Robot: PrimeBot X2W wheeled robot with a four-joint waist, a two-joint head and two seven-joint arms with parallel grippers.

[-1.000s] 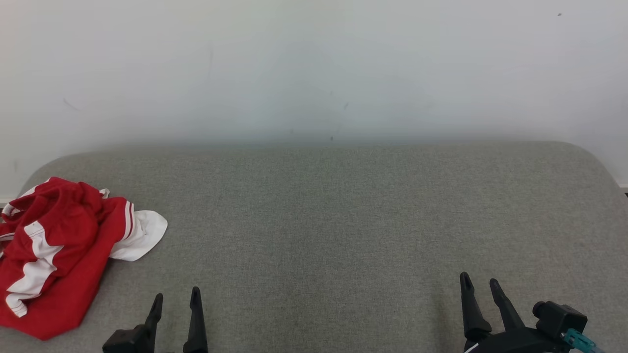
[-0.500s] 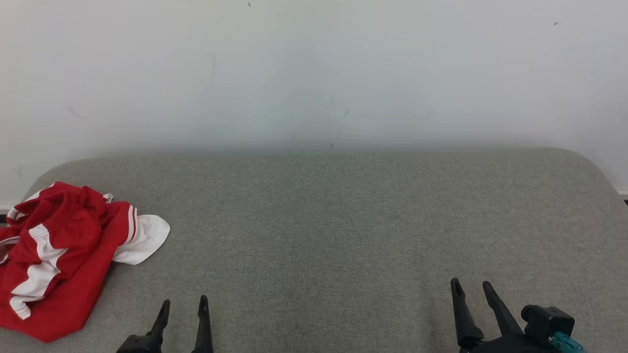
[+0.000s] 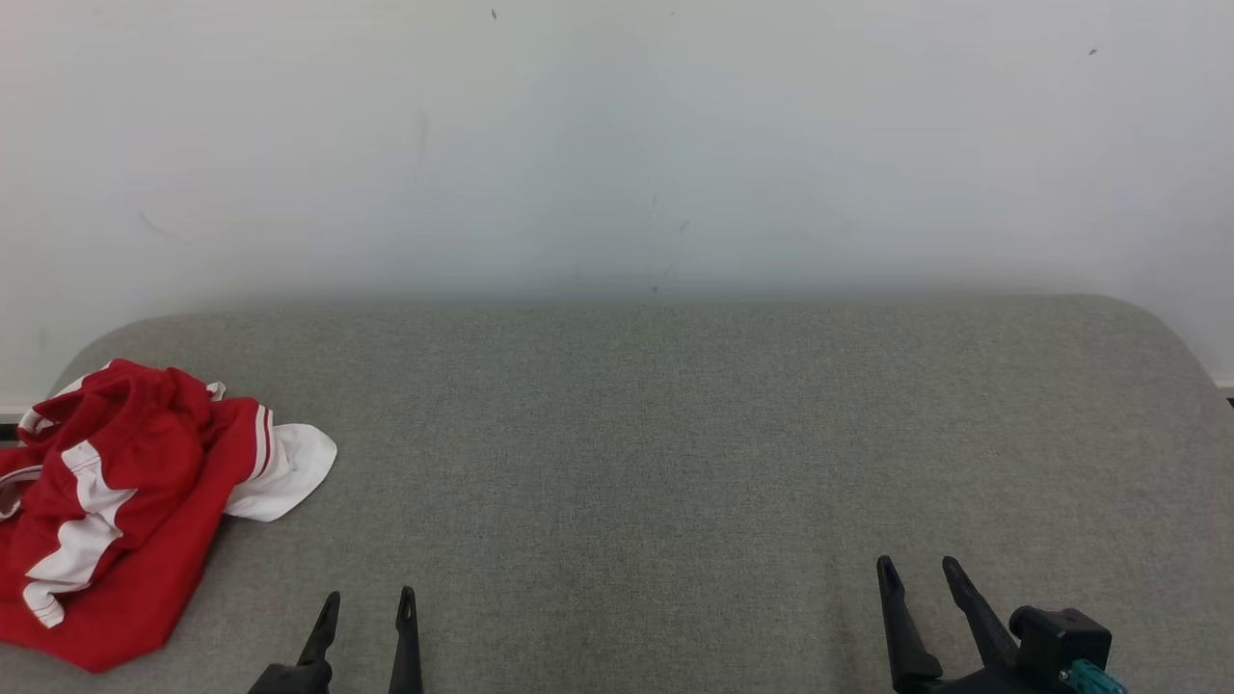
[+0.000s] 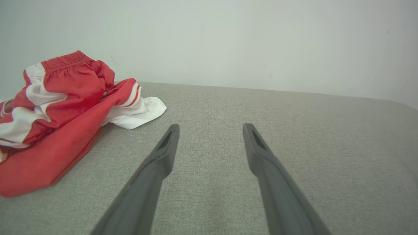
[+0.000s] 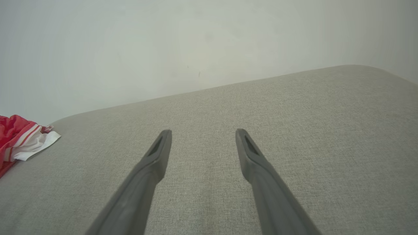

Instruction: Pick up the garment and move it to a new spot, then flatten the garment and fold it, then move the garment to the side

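Red-and-white garment (image 3: 145, 482) sits crumpled at nine o'clock on the grey cushion (image 3: 675, 463), untouched. Left gripper (image 3: 369, 596) and right gripper (image 3: 916, 564) hover spread wide, empty. Left wrist view adds its elastic waistband (image 4: 65, 59). Since a second ago, the head camera tipped; garment stayed.

Garment (image 3: 116, 501): one item, red with white panels and red-striped white trim, with a gathered elastic band on top. It is crumpled in a loose, unfolded heap with one white corner splayed out. It lies at the left edge of the grey pad (image 3: 675, 463) before me.
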